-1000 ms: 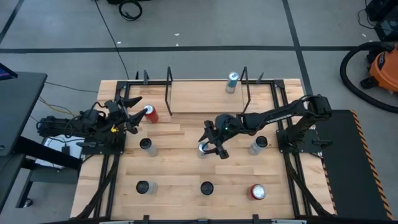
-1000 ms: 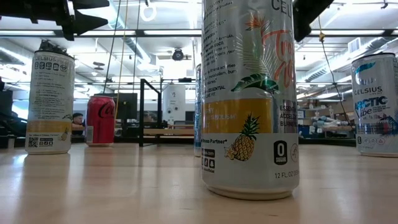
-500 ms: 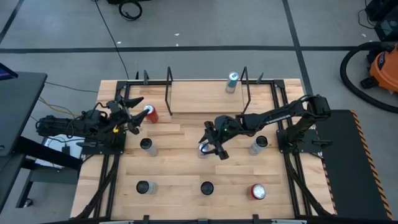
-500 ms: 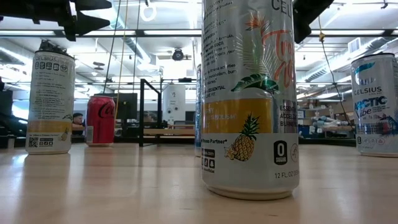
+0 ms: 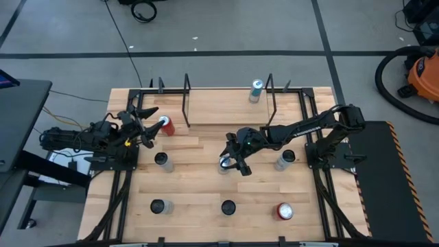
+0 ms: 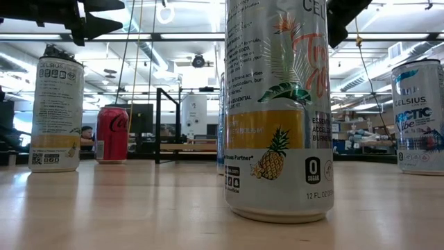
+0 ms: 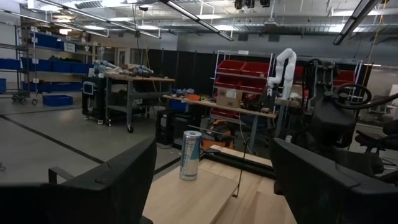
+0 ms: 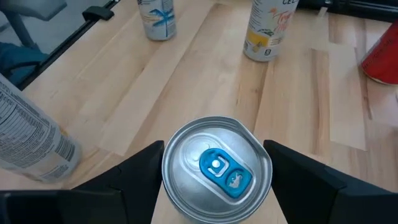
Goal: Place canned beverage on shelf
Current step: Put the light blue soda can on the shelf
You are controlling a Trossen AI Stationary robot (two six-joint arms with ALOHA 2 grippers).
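A silver can with a blue tab (image 8: 216, 168) stands upright on the table's middle (image 5: 225, 165), and my right gripper (image 5: 232, 156) is closing on it. The shelf (image 5: 226, 106), a light-wood platform between black rod frames, lies at the far edge and carries one can (image 5: 256, 90) near its right end, standing on its base. My left gripper (image 5: 142, 122) hovers open at the table's left edge, beside a red can (image 5: 165, 125). Its wrist view looks toward the shelf's can (image 7: 189, 155). My right gripper has the can between its two fingers, one on each side of the upper wall just under the rim (image 8: 165, 163). The fingers slant down from the table's right side. The can stands upright with its base on the table.
Several other cans stand on the table: two silver ones (image 5: 160, 159) (image 5: 285, 159) in the middle row, two (image 5: 158, 206) (image 5: 228, 207) and a red one (image 5: 284, 211) in the near row. The shelf's left and middle parts are bare wood.
My right gripper's fingers have started to draw together around the silver can while the hand stayed in place. The can has not moved.
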